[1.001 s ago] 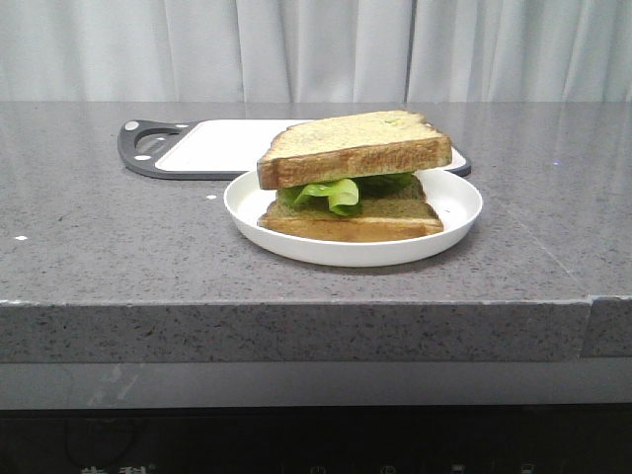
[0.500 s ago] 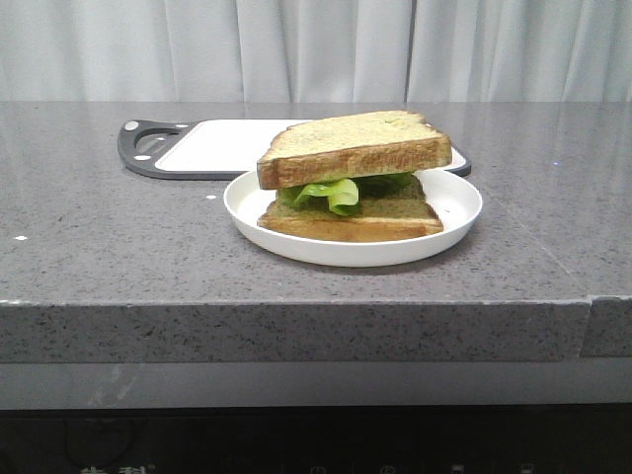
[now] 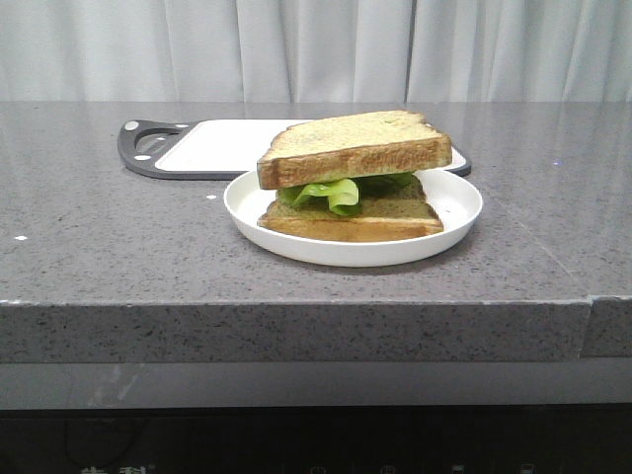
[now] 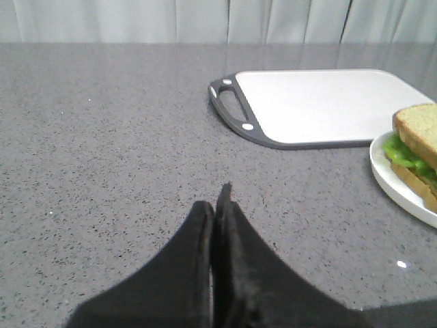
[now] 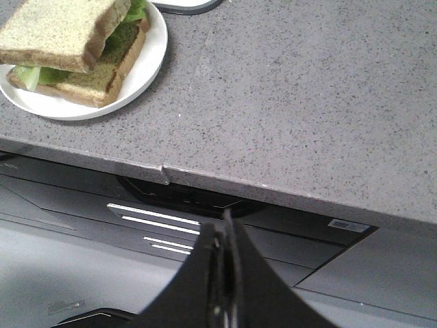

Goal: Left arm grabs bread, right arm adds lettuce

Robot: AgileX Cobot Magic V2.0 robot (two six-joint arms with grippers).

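The thick bread lies tilted on top of the green lettuce, which rests on a thinner slice in the white plate. The stack also shows in the right wrist view, with the bread and lettuce, and at the edge of the left wrist view. My left gripper is shut and empty above bare counter, well left of the plate. My right gripper is shut and empty, off the counter's front edge. Neither arm shows in the front view.
A white cutting board with a dark grey handle lies behind the plate; it also shows in the left wrist view. The counter's front edge runs across; a seam marks it. A curtain hangs behind.
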